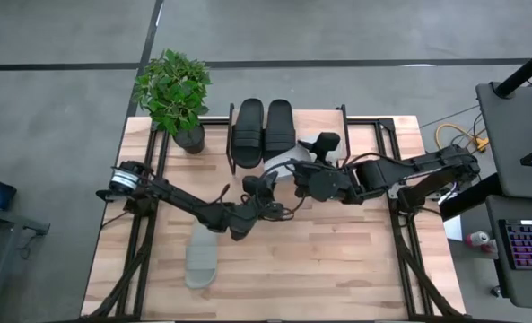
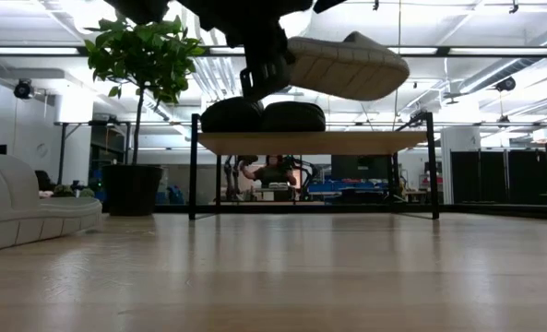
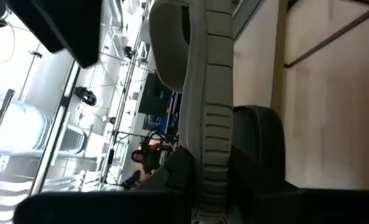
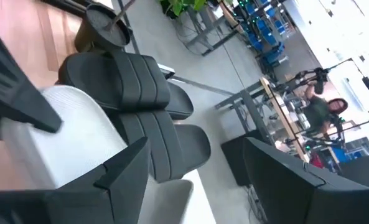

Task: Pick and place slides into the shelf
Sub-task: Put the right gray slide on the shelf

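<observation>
Nearest, on the tabletop (image 2: 282,277), lies the second pale slide (image 2: 24,207). Its mate (image 2: 347,66) hangs above the shelf (image 2: 315,141) beside the black pair (image 2: 264,115), left tool (image 1: 264,188) clamped on its edge, right tool (image 1: 297,179) spread around it. Lower it level beside the pair before letting go.

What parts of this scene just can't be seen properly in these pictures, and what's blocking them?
- High view: part of the raised pale slide is covered by both arms.
- High view: the left gripper grips that slide, yet its contact is lost among dark arm parts.
- Low view: the pale slide on the table is cut off by the picture's edge.
- Low view: the black slides on the shelf are partly hidden by the arm in front.
</observation>
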{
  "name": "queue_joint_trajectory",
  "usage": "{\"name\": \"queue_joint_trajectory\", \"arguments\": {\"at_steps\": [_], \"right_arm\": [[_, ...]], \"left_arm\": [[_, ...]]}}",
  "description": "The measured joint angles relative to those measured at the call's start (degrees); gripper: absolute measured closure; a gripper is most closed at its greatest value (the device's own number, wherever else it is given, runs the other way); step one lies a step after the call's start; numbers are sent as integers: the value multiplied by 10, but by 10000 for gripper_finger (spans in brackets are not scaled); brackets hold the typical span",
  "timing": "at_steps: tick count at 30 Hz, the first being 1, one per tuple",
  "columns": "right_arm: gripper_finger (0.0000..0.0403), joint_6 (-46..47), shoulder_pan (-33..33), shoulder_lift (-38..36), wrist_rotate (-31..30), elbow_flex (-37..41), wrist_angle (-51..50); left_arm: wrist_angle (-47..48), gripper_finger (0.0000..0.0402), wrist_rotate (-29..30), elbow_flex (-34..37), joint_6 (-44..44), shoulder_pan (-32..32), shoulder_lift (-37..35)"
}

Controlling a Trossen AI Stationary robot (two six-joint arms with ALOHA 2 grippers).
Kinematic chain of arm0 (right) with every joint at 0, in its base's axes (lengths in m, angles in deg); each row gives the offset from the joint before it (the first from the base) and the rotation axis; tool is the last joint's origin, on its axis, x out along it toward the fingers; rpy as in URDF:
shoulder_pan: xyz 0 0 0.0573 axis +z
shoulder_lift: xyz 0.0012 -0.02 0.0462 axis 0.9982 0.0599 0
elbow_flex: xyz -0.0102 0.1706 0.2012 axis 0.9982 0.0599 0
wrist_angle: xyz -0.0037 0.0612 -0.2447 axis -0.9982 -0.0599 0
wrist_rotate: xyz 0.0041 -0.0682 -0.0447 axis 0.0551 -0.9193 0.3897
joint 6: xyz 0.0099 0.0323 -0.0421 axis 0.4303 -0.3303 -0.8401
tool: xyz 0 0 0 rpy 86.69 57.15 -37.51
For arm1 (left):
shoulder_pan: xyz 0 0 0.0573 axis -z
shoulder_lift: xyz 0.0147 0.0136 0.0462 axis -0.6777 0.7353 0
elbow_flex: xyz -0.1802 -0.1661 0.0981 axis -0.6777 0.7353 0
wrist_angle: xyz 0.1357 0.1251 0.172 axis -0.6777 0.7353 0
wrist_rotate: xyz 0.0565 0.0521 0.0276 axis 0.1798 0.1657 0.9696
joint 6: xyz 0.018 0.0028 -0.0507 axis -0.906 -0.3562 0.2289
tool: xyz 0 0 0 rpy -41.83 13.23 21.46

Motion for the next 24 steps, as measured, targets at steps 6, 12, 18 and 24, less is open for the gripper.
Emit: {"name": "queue_joint_trajectory", "arguments": {"at_steps": [6,12,18,24], "right_arm": [[154,52,0,0,36,-9,-37],[154,68,0,-1,36,-9,-61],[154,75,-2,-1,29,-8,-69],[159,98,-13,-1,24,-19,-118]], "left_arm": [[12,369,1,0,-9,-19,-1],[15,369,-5,-11,-22,-27,-1],[24,369,-13,-43,-30,-27,-2],[24,369,-17,-50,-41,-27,-2]]}}
